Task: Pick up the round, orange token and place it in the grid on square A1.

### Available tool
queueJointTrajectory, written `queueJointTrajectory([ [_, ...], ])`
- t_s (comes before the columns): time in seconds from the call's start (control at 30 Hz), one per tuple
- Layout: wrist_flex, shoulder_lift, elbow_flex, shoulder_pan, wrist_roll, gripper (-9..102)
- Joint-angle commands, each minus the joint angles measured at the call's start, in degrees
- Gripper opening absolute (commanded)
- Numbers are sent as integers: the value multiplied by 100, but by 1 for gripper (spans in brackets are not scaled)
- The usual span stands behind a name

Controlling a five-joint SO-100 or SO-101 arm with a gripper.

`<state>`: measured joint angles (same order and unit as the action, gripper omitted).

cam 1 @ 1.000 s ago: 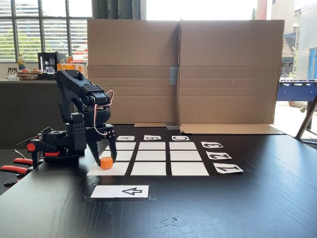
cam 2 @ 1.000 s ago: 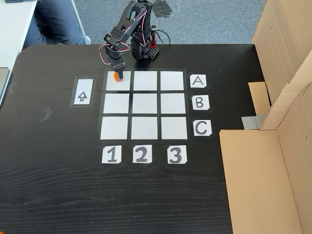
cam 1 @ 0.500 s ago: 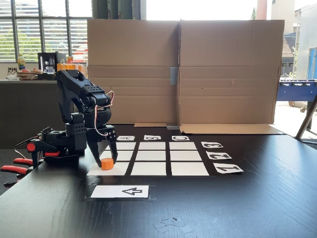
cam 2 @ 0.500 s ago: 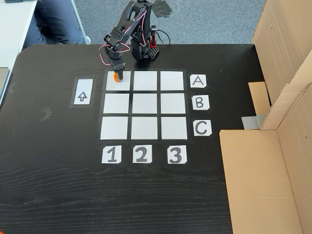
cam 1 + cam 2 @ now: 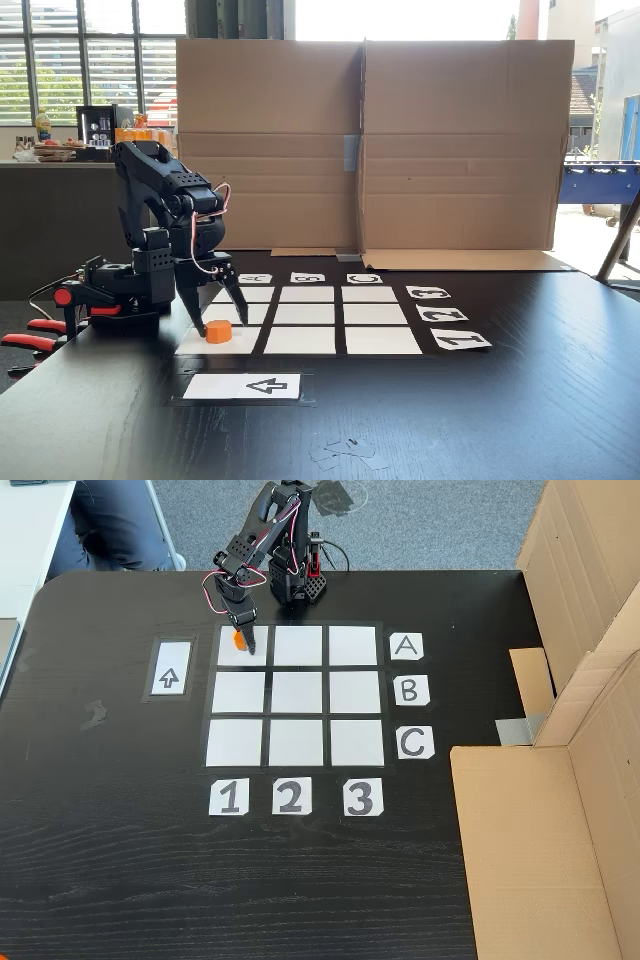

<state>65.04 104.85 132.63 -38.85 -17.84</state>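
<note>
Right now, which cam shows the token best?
The low front fixed view: the token stands clear on square A1, between the open claw fingers. In the top-down fixed view, the claw covers most of the token.

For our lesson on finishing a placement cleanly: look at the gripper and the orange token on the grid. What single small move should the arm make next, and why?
Probably lift the gripper straight up. Its fingers stand spread on either side of the small orange plastic cylinder token, which sits flat on the white paper corner square A1 of the grid. A vertical retreat seems least likely to knock the token off its square.
</note>
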Motion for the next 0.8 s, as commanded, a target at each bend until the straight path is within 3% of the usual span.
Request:
queueJointTrajectory([
  [0.0, -44, -9, -281, -88, 18, 34],
  [0.23, 62, 79, -984, -571, 483, 43],
  [0.53, -79, 589, -2426, -1679, 659, 43],
  [0.77, -545, 1811, -2610, -2725, 703, 43],
])
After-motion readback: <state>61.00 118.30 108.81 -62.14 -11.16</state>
